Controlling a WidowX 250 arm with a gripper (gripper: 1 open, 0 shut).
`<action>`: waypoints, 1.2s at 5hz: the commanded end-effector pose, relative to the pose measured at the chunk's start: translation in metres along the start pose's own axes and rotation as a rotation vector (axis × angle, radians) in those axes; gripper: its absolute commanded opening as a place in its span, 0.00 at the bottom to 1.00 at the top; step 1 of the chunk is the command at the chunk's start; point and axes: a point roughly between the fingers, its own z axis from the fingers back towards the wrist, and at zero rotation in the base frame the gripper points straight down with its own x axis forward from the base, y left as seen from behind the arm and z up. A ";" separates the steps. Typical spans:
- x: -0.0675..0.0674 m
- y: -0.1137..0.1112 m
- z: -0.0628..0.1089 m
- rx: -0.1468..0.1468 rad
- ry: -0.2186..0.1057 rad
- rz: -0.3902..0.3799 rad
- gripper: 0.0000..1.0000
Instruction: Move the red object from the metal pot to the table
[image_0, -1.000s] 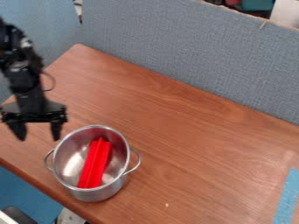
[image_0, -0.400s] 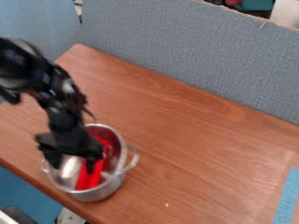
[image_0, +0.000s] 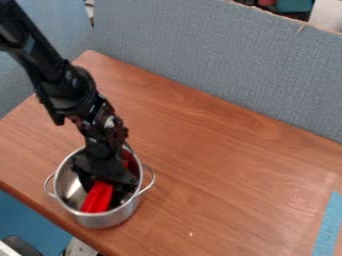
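A grey-blue fabric wall panel (image_0: 227, 60) backs a reddish-brown wood-grain counter (image_0: 227, 160) that fills most of the view. Toward seven o'clock on that counter sits the round steel pot (image_0: 60, 190) with its rolled rim and a small side handle showing at three o'clock on its rim. The black arm reaches in from eleven o'clock and bends so that its tool (image_0: 104, 172) points straight down into the pot's mouth, most likely because the pot's walls leave only a reach from above. The red bar (image_0: 96, 198) lies inside the pot (only parts show, at the tool's sides and below it toward six o'clock), so it has not reached the counter. The tool's fingers are sunk among the red and too dark to separate; I cannot tell how wide they stand or whether they have the bar. The grasp looks to be the step in hand.
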 end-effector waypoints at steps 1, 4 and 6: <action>0.007 0.040 0.008 0.013 -0.008 0.001 0.00; 0.038 0.100 -0.009 0.012 -0.028 -0.203 1.00; -0.010 0.103 0.048 0.031 -0.112 -0.612 0.00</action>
